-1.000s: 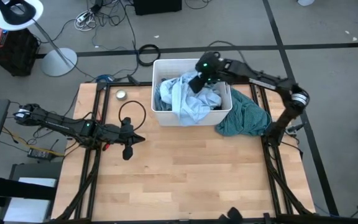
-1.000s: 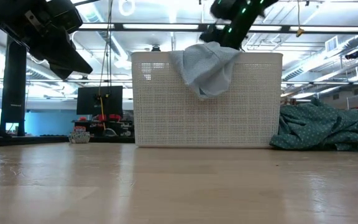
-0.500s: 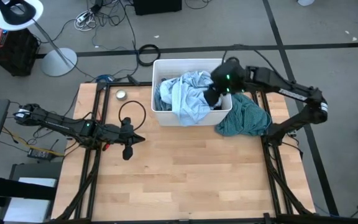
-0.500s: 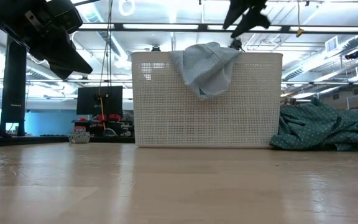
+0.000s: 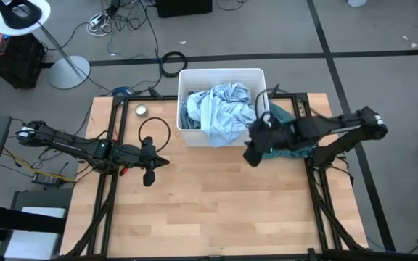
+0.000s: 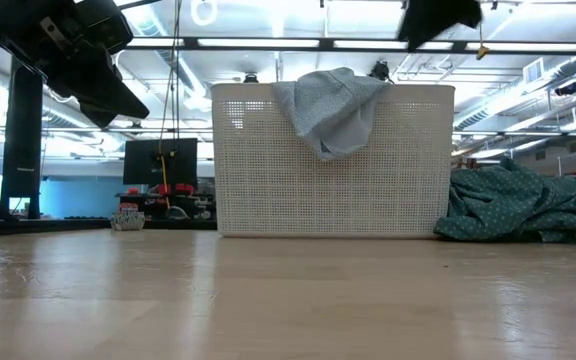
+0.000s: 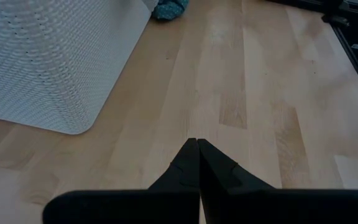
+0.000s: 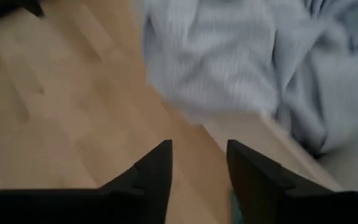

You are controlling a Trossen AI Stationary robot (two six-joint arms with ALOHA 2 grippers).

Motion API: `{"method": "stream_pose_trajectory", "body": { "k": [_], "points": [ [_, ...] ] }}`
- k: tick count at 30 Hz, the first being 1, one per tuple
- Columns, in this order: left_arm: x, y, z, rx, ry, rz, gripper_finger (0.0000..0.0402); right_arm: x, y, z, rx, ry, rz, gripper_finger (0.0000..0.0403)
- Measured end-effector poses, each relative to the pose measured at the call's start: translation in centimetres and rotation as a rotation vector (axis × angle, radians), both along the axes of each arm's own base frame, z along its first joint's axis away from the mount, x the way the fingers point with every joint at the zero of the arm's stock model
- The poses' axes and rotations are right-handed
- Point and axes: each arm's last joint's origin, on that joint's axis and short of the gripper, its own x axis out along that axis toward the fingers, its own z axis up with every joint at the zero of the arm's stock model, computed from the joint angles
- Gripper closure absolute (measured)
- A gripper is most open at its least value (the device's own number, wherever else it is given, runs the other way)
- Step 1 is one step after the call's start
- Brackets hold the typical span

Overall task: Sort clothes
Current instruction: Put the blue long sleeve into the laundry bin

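A: Where are the clothes, taking the white bin (image 5: 187,75) as the landmark?

B: Most sit inside it. A heap of light blue garments (image 5: 220,109) fills the bin, and one fold spills over its front wall, hanging down the outside toward the table; the low view shows that fold draped over the rim (image 6: 332,108). A teal garment (image 5: 296,141) lies crumpled on the wooden table (image 5: 216,210), touching the bin's right side. In the low view it is a dotted heap (image 6: 528,208) just right of the bin.

A: And the right gripper?

B: The right gripper (image 5: 252,155) is over the table just in front of the bin's front right corner, beside the teal garment. Its arm reaches in from the table's right edge, crossing above that garment. Its wrist camera shows the two dark fingers (image 8: 154,168) spread apart with bare wood between them and nothing held. Past them lies the light blue cloth (image 8: 216,68).

A: The left one?

B: The left gripper (image 5: 151,172) waits well to the left of the bin and somewhat nearer the table's front, over bare wood. In its own view the fingertips (image 7: 196,144) meet in a point, pressed together with nothing between them. That view also catches the bin's perforated wall (image 7: 48,62) and a scrap of teal cloth (image 7: 169,9) beyond it.

A: Anything else near the bin?

B: The left arm's own black cable loops above the table left of it, and a small round tin (image 5: 142,110) lies farther left near the back edge
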Motion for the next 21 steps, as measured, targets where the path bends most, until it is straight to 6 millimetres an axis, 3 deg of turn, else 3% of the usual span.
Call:
{"method": "stream_pose_trajectory", "body": {
  "k": [8,14,21],
  "points": [
    [0.0,0.0,0.0,-0.002,-0.001,0.001,0.0401,-0.7,2.4,-7.7,-0.092,-0.004,-0.133,0.0389],
    [0.0,0.0,0.0,-0.003,-0.002,0.001,0.0401,-0.4,2.1,-12.3,-0.101,-0.097,-0.175,0.0399],
    [0.1,0.0,0.1,-0.007,-0.016,0.002,0.0401,0.4,0.6,-14.5,-0.112,-0.218,-0.179,0.0401]
  ]
}}
